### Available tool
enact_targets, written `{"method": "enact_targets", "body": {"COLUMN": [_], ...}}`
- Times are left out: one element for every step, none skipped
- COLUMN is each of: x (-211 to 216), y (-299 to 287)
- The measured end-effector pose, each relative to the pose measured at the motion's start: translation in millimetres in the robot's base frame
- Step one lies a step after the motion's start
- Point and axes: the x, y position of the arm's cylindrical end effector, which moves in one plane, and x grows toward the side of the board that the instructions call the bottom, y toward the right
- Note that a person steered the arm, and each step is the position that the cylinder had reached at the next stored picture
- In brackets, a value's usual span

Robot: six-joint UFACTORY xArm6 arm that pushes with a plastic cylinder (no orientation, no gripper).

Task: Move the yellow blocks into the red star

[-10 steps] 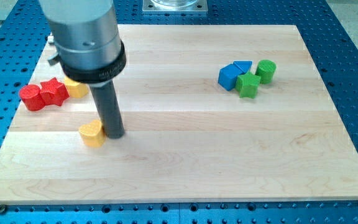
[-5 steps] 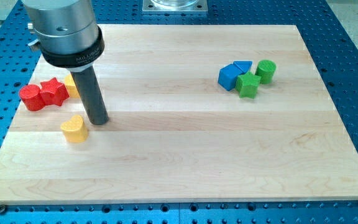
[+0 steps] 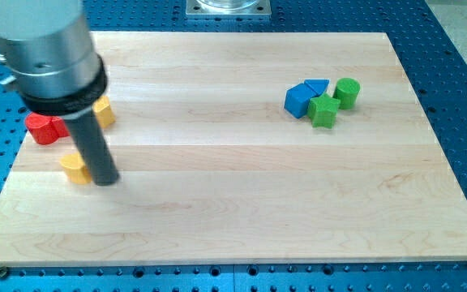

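While my tip (image 3: 104,178) is pressed against the right side of a yellow block (image 3: 73,168), nothing is gripped by the bare rod. A second yellow block (image 3: 103,113) sits just right of the largely hidden red star (image 3: 55,126). If pushed further left, the near block could be slid past below the star.

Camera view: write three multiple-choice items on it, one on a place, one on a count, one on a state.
1. Where is my tip relative to the yellow block at the view's lower left?
A. just to its right
B. far above it
C. among the green blocks

2. How many green blocks show?
A. one
B. two
C. four

3. The blue cube and the green block beside it are:
A. stacked
B. far apart
C. side by side, close together

Answers: 1 A, the rod stands against the block's right side. 2 B, the other green block sits farther right. 3 C, they form one cluster.
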Motion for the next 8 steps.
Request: {"method": "enact_targets", "body": {"x": [-10.2,4.9,48.4,57.1,9.1,-7.1,-7.1,3.8], "y": [-18.4,-18.7,-23.2,-29.8,-30.3,-30.3,-30.3,-38.8]}}
